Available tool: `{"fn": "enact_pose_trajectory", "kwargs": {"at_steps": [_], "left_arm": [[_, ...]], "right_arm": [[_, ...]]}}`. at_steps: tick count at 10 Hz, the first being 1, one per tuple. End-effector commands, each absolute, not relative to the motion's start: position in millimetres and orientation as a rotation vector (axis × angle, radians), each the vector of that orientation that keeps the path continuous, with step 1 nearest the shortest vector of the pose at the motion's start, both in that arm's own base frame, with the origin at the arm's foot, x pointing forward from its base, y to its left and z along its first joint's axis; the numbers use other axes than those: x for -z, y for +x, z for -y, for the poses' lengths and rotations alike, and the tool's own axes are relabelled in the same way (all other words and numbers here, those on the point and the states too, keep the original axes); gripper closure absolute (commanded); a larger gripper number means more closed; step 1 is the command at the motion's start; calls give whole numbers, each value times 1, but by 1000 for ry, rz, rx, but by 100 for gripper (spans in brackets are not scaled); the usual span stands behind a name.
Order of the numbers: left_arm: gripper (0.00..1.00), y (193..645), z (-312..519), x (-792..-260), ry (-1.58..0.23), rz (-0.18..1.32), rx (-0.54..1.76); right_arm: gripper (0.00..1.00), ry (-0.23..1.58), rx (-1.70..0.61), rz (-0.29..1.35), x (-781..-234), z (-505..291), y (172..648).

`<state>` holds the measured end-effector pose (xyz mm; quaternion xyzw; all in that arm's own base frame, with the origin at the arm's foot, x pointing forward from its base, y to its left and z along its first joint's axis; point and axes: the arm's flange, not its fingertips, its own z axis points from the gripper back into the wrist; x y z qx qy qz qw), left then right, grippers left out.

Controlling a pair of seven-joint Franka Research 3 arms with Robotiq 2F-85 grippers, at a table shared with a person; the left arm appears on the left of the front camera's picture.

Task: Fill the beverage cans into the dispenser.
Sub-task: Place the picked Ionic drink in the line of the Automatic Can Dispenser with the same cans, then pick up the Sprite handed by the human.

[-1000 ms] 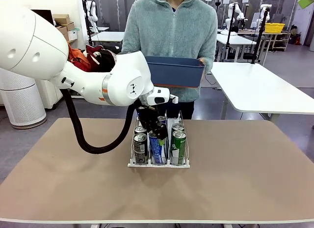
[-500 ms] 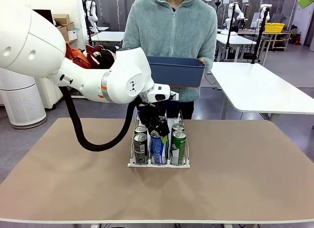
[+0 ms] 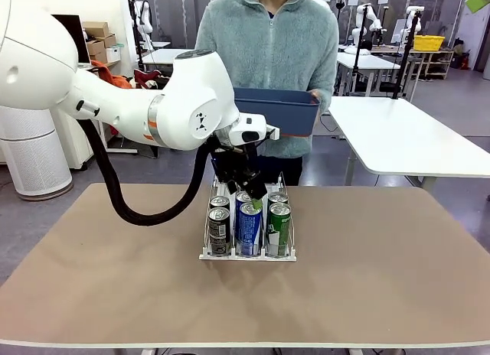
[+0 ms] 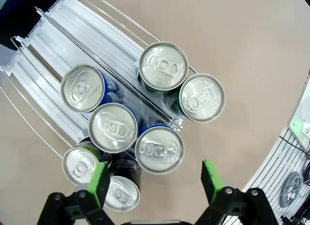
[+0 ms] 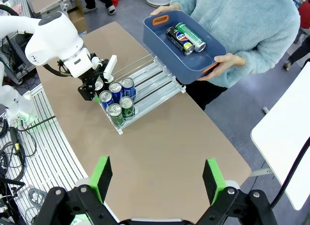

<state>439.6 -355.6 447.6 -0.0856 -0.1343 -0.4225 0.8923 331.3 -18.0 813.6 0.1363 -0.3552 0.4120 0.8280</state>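
Note:
The dispenser stands mid-table with several beverage cans upright in its three lanes: dark cans on the left, blue cans in the middle, green cans on the right. My left gripper hovers open just above the middle lane, holding nothing. In the left wrist view its green pads flank the silver can tops, and bare white lanes run beyond them. My right gripper hangs open and empty high above the table, looking down on the dispenser.
A person at the far side holds a blue bin in both hands over the table's far edge. In it lie a black can and a green can. Bare brown tabletop surrounds the dispenser.
My left gripper has opened, let go of a blue can in the middle lane and risen a little. The right arm and the person have not moved.

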Motion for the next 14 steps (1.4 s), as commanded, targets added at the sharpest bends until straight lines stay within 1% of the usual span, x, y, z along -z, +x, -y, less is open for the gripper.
{"fn": "enact_pose_trajectory", "kwargs": {"at_steps": [1, 7, 8, 9, 10, 11, 12, 13, 14], "left_arm": [[0, 447, 354, -440, -181, 264, 880], [0, 447, 354, -440, -181, 264, 880], [2, 446, 358, -439, -184, 264, 873], [0, 448, 349, -446, -185, 248, 884], [0, 458, 333, -454, -177, 276, 934], [0, 452, 317, -469, -200, 289, 958], [0, 444, 312, -485, -233, 366, 1017], [0, 443, 306, -502, -199, 423, 1017], [0, 438, 285, -527, -131, 441, 1021]], "right_arm": [[0, 297, -875, 749, -813, 18, 330], [0, 297, -875, 749, -813, 18, 330], [0, 297, -875, 749, -813, 18, 330], [0, 297, -875, 749, -813, 18, 330], [0, 297, -875, 749, -813, 18, 330], [0, 297, -875, 749, -813, 18, 330], [0, 297, -875, 749, -813, 18, 330], [0, 297, -875, 749, -813, 18, 330], [0, 297, -875, 749, -813, 18, 330]]}}
